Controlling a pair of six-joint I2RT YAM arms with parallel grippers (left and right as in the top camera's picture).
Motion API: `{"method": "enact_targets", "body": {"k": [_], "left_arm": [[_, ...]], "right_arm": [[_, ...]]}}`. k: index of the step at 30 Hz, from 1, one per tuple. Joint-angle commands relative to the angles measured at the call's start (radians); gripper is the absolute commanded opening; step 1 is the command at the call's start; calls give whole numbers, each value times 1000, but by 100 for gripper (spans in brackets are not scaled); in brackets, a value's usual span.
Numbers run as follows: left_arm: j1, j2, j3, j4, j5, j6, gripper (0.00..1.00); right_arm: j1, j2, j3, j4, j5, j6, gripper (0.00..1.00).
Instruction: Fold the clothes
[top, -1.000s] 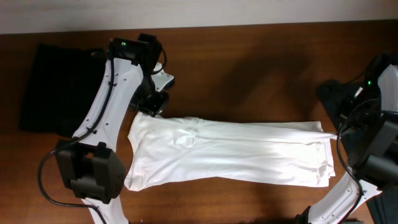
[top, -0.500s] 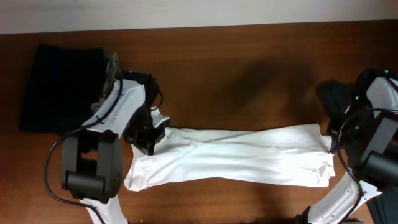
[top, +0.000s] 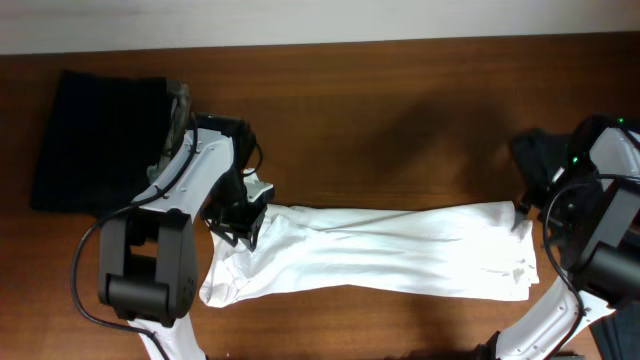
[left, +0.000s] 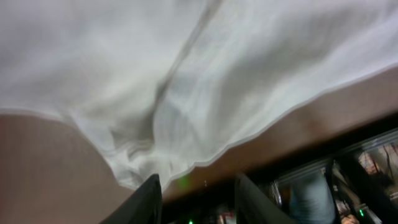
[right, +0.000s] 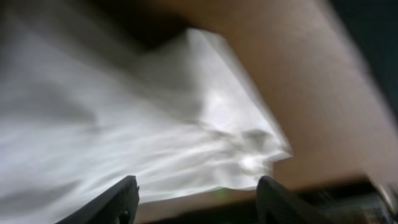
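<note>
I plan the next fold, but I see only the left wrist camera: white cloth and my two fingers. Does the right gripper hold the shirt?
Observer: No. The right gripper is open, above the right end of the white T-shirt.
Operator: How does the shirt lie?
Observer: Overhead shows it as a long narrow strip across the table, left to right.
Operator: Is anything else there?
Observer: A black garment lies at the far left, apart from the shirt.
</note>
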Motion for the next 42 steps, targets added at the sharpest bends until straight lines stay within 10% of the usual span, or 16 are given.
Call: {"method": "enact_targets", "body": {"k": [1,11,16,28,32,35,42], "left_arm": [[2,-19,-2,111,128,2,38],[2,-273,177,93,139,2,31],[1,-338,91,189,47,1,56],[-31,-107,-221,581,316,69,72],[-57,-35,-221,581,317,69,48],[-67,-43,-208,512,359,69,1],[-101,-77,-130,245,370,69,0]], "right_arm": [[13,-21,54,3,-443,-264,64],[18,-433,61,28,-684,-383,74],[64,-562,45,-20,-286,-66,83],[109,-537,-171,36,-286,-61,80],[109,-537,-171,42,-286,-61,80],[109,-537,-171,50,-286,-61,80],[109,-537,-171,80,-286,-61,80]]}}
